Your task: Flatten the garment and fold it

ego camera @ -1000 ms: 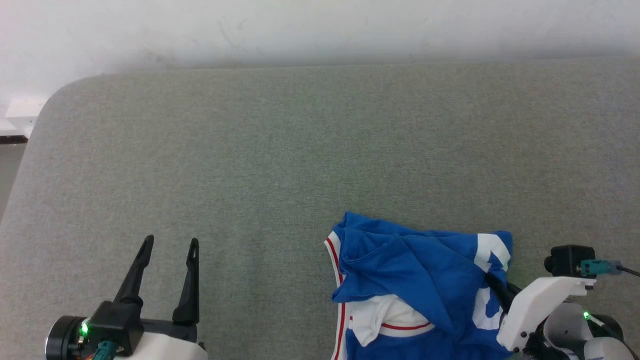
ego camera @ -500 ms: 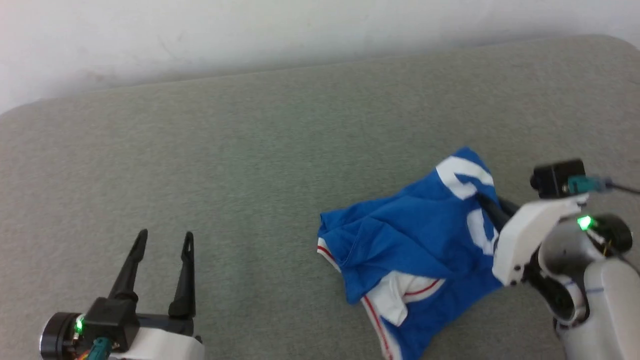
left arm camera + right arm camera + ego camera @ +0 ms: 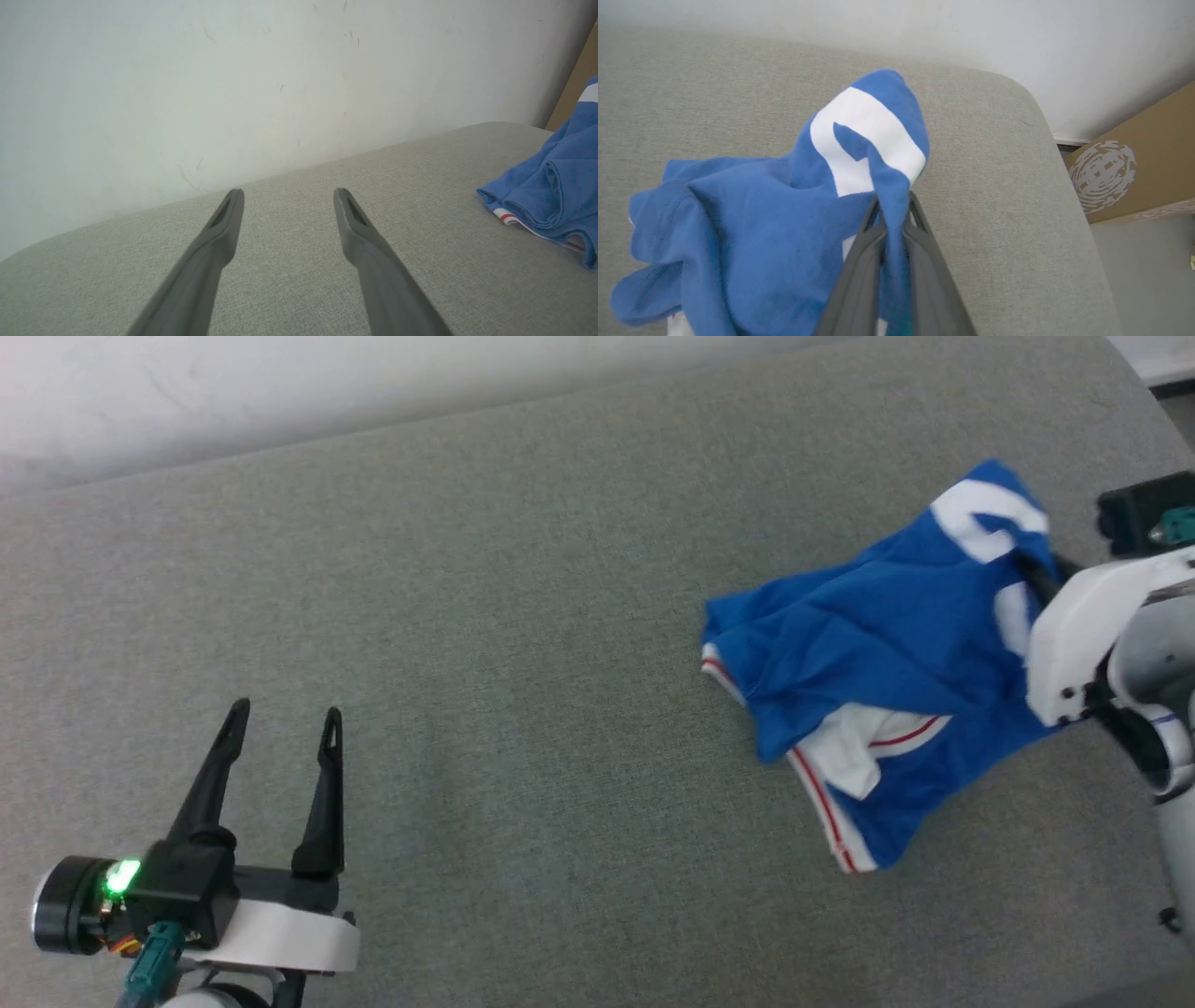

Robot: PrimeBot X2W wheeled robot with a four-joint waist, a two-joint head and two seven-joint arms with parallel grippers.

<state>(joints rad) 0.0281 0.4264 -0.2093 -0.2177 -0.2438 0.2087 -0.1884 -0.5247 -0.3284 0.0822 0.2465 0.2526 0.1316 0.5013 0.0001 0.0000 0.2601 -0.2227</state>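
Well apart from the rounded corner (image 3: 1017, 100) of the grey surface (image 3: 523, 616), the left end effector (image 3: 287, 709) is seen with its fingers spread wide and nothing between them. Close to that corner the garment (image 3: 878, 635) is bunched in a crumpled heap. Part of it rests on the surface, and one fold is raised and pinched between the nearly closed fingers of the right end effector (image 3: 894, 200).

Only a thin ridge of cloth beside the white print (image 3: 864, 135) appears to be caught, so a slip could be caused by the heap's own weight under any pull. Layers look doubled at the grip; if two are taken together, the garment would not be opened flat. Cloth could also be carried over the edge by a drag toward the corner, toward the cardboard box (image 3: 1143, 154) beyond it.
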